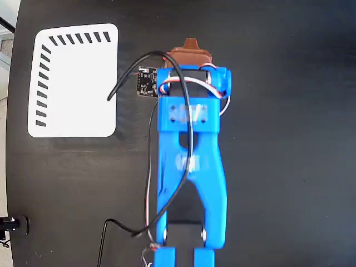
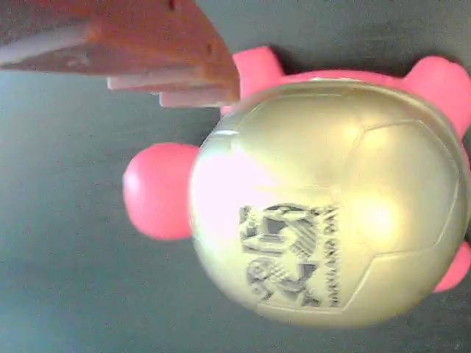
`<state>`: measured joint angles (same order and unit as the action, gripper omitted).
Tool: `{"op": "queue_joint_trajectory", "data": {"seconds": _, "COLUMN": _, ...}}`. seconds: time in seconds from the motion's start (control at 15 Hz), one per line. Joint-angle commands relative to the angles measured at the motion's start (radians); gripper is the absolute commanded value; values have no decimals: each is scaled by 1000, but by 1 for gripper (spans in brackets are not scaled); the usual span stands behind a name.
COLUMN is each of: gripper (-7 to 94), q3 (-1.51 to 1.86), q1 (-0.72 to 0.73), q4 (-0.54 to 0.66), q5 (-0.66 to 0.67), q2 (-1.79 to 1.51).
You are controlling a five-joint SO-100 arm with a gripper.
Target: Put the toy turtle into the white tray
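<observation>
The toy turtle (image 2: 331, 198) fills the wrist view: a domed beige-gold shell with a printed grey sticker, a pink head (image 2: 158, 193) pointing left and pink feet at the shell's rim. It lies on the black table. One orange finger (image 2: 147, 44) of my gripper sits just above it at the top left, close to a foot; the other finger is out of view. In the fixed view my gripper (image 1: 190, 51) points down under the blue arm (image 1: 189, 150) and hides the turtle. The white tray (image 1: 72, 80) lies to the left, with nothing in it.
Black slanted slots line the tray's top and left edges. A small circuit board (image 1: 147, 82) and cables hang at the arm's left side, between arm and tray. The round black table's edge (image 1: 12, 139) runs down the left of the fixed view.
</observation>
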<state>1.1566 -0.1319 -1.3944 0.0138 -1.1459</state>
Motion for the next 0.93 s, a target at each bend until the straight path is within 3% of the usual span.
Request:
{"op": "queue_joint_trajectory", "data": {"seconds": 0.0, "gripper": 53, "q3": -115, "q1": -21, "q4": -34, "q5": 15, "q2": 3}}
{"op": "queue_joint_trajectory", "data": {"seconds": 0.87, "gripper": 54, "q3": -376, "q1": -9, "q4": -67, "q5": -5, "q2": 333}}
